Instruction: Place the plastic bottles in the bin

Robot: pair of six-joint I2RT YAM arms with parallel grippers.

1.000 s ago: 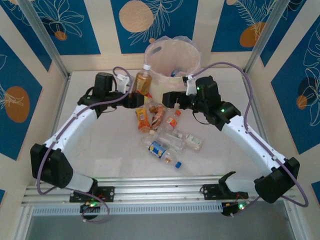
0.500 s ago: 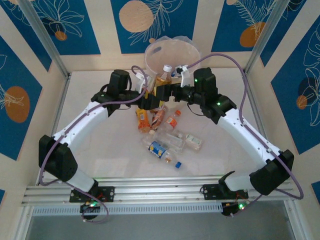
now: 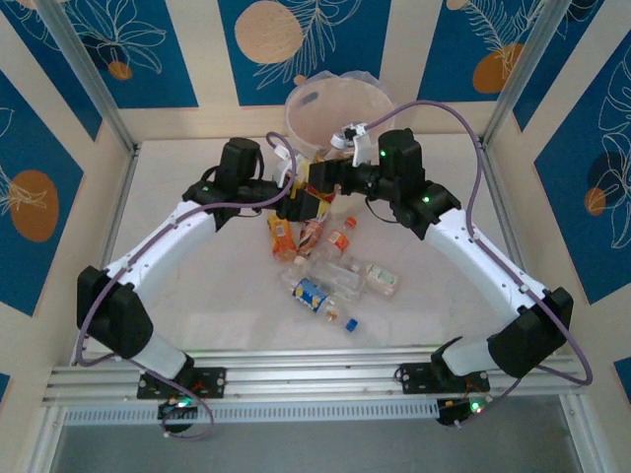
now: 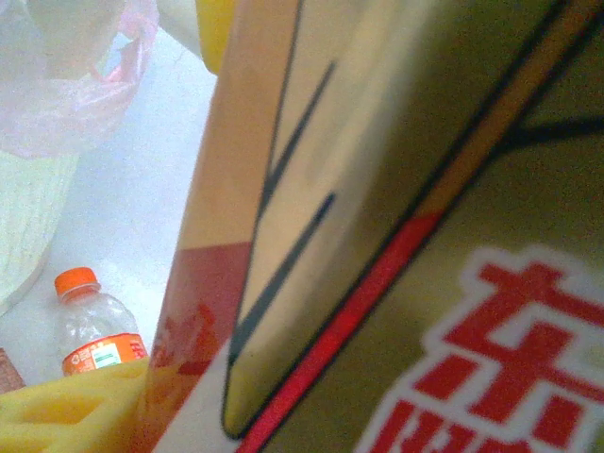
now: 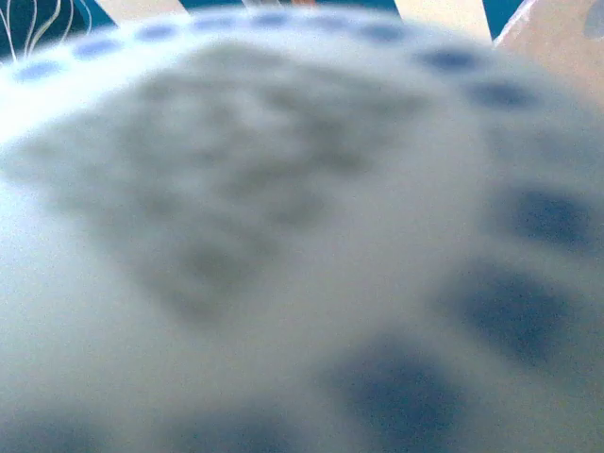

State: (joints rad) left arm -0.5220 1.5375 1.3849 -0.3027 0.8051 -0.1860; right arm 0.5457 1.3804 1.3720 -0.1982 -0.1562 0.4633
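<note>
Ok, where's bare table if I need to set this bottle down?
Bare table runs between the front rail and the bottle pile, and far right beyond the right arm. Crowded: between pile and bin, where the held bottle hangs.

Clear, glossy plastic bottles (image 3: pixel 330 281) litter a smooth, matt pale table (image 3: pixel 217 296); one amber bottle (image 4: pixel 396 189) wears a shiny printed label. A thin, translucent pink plastic bag (image 4: pixel 66 104) lines the cream bin (image 3: pixel 299 126).

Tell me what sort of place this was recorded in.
Probably a staged robot test booth: metal frame posts hold printed blue-and-cream wall panels around a white table, with loose bottles and a lined bin set out on it.
</note>
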